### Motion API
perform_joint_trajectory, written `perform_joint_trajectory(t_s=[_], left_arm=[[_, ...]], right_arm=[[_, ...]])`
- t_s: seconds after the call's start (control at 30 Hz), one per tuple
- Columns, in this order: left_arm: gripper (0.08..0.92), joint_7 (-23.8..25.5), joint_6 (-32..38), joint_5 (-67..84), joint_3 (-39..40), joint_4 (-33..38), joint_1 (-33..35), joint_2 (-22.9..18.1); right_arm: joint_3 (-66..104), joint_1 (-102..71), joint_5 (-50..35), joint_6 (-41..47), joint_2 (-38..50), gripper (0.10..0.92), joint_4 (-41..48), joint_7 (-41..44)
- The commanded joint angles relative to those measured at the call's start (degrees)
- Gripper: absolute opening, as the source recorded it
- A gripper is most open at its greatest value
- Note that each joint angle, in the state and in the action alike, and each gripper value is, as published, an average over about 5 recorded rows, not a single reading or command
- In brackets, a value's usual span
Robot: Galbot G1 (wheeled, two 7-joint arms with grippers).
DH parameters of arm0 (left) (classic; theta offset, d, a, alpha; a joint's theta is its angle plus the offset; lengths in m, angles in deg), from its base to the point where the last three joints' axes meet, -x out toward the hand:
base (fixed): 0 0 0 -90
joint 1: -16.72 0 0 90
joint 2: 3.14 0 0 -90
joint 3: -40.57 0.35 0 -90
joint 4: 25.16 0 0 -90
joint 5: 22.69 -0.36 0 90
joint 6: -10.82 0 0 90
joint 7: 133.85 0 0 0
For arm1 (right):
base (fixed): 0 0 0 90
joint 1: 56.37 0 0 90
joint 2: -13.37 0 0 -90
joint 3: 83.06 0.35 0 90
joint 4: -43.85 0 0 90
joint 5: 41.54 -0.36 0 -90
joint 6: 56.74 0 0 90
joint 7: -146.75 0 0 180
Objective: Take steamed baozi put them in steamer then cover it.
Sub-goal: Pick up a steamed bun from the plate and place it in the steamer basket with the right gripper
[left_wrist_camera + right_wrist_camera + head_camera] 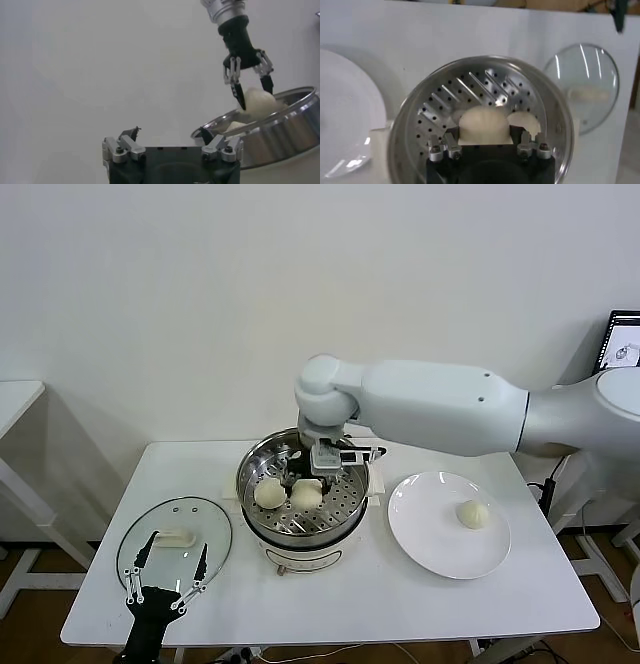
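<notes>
Over the steamer (255,469), my right gripper (322,476) clamps a baozi (306,495); left gripper (166,576), at seven o'clock, spread wide.

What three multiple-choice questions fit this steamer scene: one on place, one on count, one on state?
1. Where is the lid? A on the steamer. B on the table, left of the steamer. C on the plate.
2. How many buns are on the plate? A one. B two. C three.
3. The right end effector is: A open above the plate. B shut on a bun in the steamer. C shut on the lid.
B: the lid lies beside the steamer, under the open left end effector. A: a lone bun sits there. B: it clasps a bun.
</notes>
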Motion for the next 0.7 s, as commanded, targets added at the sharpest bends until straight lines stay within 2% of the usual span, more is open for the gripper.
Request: perform_joint_trajectory(t_s=[0.03,0.47,0.7], left_arm=[[0.823,0.0,0.2,0.0,-0.2,-0.1,0.1,-0.1],[0.823,-0.1,0.4,0.1,-0.2,-0.3,-0.1,-0.1],[0.823,-0.1,0.4,0.3,-0.4,-0.2,-0.1,-0.2]], right_arm=[[0.1,-3.9,5.7,-5.8,-1.8,0.695,-0.4,-0.7],[-0.1,-4.7,5.6,-5.4,-2.0,0.711,-0.1,0.8],[1.1,-4.4,5.4,-3.4,-1.4,0.810,0.1,1.1]])
